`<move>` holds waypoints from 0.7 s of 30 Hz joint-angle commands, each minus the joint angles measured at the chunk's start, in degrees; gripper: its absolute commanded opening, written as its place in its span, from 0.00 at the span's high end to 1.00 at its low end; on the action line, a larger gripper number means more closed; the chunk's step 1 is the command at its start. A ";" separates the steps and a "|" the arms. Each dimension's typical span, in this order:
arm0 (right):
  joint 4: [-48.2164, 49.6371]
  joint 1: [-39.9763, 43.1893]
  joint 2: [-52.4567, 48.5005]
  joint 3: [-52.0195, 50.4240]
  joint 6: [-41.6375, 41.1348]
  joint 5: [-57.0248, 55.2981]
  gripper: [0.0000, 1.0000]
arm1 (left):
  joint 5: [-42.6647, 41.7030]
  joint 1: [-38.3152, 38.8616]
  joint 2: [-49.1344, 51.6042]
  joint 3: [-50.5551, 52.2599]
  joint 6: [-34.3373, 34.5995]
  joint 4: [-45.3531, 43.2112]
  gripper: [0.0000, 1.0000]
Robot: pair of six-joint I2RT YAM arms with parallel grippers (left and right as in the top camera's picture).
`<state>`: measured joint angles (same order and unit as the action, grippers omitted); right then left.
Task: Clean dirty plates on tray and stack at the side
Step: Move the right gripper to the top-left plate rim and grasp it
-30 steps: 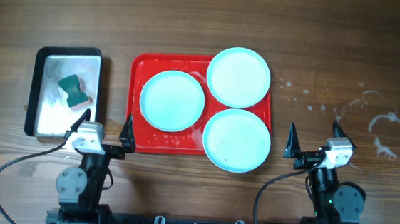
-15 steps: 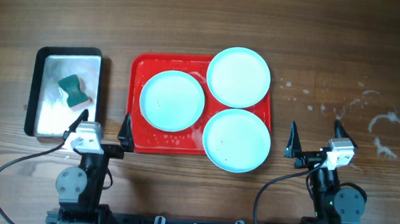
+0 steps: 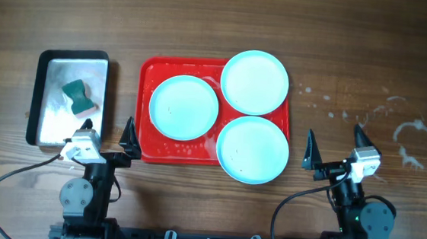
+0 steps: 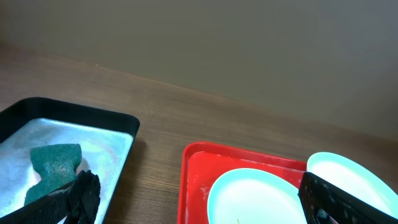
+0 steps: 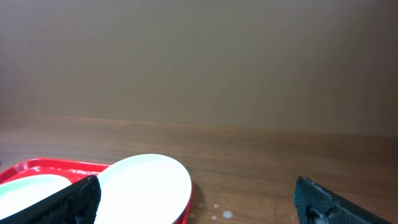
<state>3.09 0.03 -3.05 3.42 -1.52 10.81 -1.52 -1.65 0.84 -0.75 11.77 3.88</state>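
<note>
The left end effector (image 3: 106,134) stands wide and holds nothing, well above the near edge of the surface (image 3: 206,20). Just ahead of its right finger is the near-left corner of the red tray (image 3: 145,91). Ahead of its left finger is the near rim of a metal pan (image 3: 49,118) with a green sponge (image 3: 79,97) in it. A strip of bare wood runs between pan and tray, straight ahead of the gap between the fingers.

The right end effector (image 3: 335,150) is also spread wide and empty, off the tray's right side and apart from it. All three pale-blue plates sit on the tray:
- The left plate (image 3: 184,107) lies ahead and to the right of the left end effector.
- The far plate (image 3: 254,82) overlaps the tray's far rim.
- The near plate (image 3: 253,149), just left of the right end effector, overhangs the tray's near rim and meets the far plate edge to edge.

Ahead and to the right of the right end effector the wood is open, marked only by white residue (image 3: 418,143).
</note>
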 commanded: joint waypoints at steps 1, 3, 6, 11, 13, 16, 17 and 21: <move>0.90 -0.17 -3.58 2.58 -1.68 2.40 0.00 | 0.74 0.26 -0.35 -0.98 1.16 0.28 0.00; 2.16 -0.17 -4.92 2.64 -1.70 2.58 0.00 | 0.74 0.26 -0.35 -0.98 1.16 0.26 0.00; 5.11 -0.17 -6.69 2.64 -1.73 3.98 0.00 | 0.72 0.26 -0.35 -1.29 1.16 0.28 0.00; 6.34 -0.17 -8.76 2.99 -3.17 4.37 0.00 | 0.76 0.26 -0.31 -2.69 1.11 2.43 0.00; 6.40 -0.17 -9.46 3.37 -3.17 4.37 0.00 | 0.76 0.26 -0.26 -3.13 1.11 3.76 0.00; 6.73 -0.17 -9.94 3.85 -3.08 4.35 0.00 | 0.74 0.26 -0.24 -3.80 1.07 4.63 0.00; 6.73 -0.17 -9.99 4.09 -3.02 4.35 0.00 | 0.74 0.26 -0.11 -4.17 1.07 4.63 0.00; 6.69 -0.17 -9.99 5.01 -2.97 4.37 0.00 | 0.76 0.26 1.79 -7.23 0.46 6.73 0.00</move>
<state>9.47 0.03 -12.53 6.04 -3.66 14.15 -1.34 -1.65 1.26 -4.34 12.16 9.54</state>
